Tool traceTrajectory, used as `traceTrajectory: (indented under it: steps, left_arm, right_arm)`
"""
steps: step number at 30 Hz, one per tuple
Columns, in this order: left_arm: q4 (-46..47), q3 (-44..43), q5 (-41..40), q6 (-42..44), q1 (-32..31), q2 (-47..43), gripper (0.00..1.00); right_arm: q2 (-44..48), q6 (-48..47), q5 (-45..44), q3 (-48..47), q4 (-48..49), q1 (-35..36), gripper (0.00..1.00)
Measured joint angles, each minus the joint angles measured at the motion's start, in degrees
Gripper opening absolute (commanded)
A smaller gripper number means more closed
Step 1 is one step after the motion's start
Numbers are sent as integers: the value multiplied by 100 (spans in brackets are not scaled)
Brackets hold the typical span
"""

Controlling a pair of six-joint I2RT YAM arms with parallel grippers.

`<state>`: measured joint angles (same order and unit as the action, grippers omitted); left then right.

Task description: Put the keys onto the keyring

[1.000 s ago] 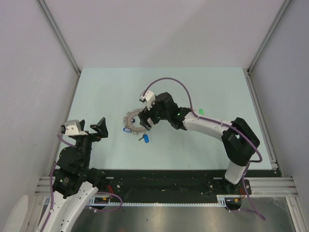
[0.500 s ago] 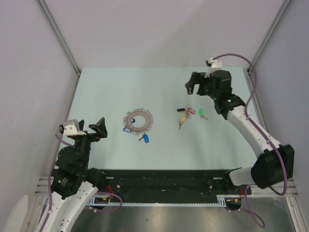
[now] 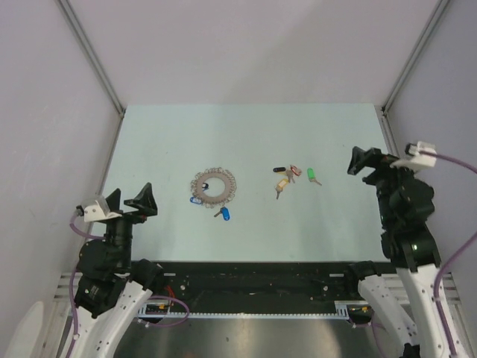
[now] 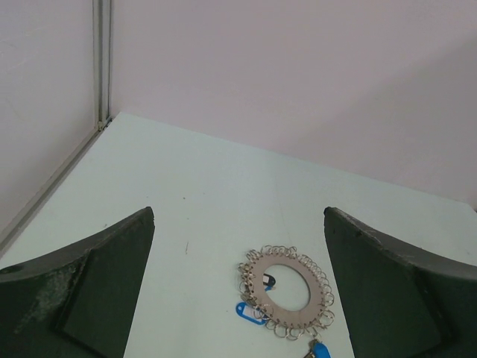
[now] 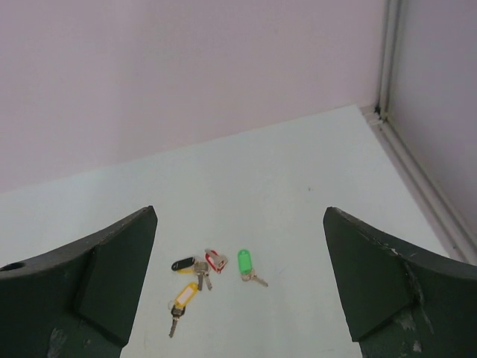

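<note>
The keyring (image 3: 214, 185) lies flat on the table left of centre, and in the left wrist view the keyring (image 4: 285, 289) shows its rim of small wire loops. A blue key (image 3: 195, 200) touches its near-left rim, and another blue key (image 3: 223, 213) lies just below it. A small black tag (image 4: 267, 280) sits at the ring's inner edge. Loose keys lie right of centre: black (image 5: 182, 264), red (image 5: 214, 259), yellow (image 5: 185, 296) and green (image 5: 244, 261). My left gripper (image 3: 128, 200) hangs open at the near left, well short of the ring. My right gripper (image 3: 370, 162) is open at the right, apart from the keys.
The pale table (image 3: 246, 134) is closed in by grey walls at the back and both sides, with metal rails (image 3: 402, 171) along the edges. A black strip and the arms' bases run along the near edge (image 3: 253, 280).
My right arm has drawn back from over the keyring to the right side of the table, uncovering the loose keys. My left arm has shifted slightly back and to the left.
</note>
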<state>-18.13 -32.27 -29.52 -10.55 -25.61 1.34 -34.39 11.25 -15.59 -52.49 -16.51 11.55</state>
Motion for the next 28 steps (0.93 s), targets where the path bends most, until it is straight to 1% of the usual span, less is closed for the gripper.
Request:
traceTrajectory:
  steps: [4,8,18,28]
  left_arm:
    - [-2,0,-61,0,9,-37,100]
    - [-4,0,-83,2,17,-35,100]
    - [-2,0,-92,2,28,-28,100]
    - [-2,0,-140,2,28,35,100]
  right_arm:
    - [1097,-162,-321,367,26,-2,100]
    - [1775,-411,-450,673,98,0,100]
    - [2396,-710,-503,1453,184,114,100]
    - [2859,-841,-503,1611,352,133,100]
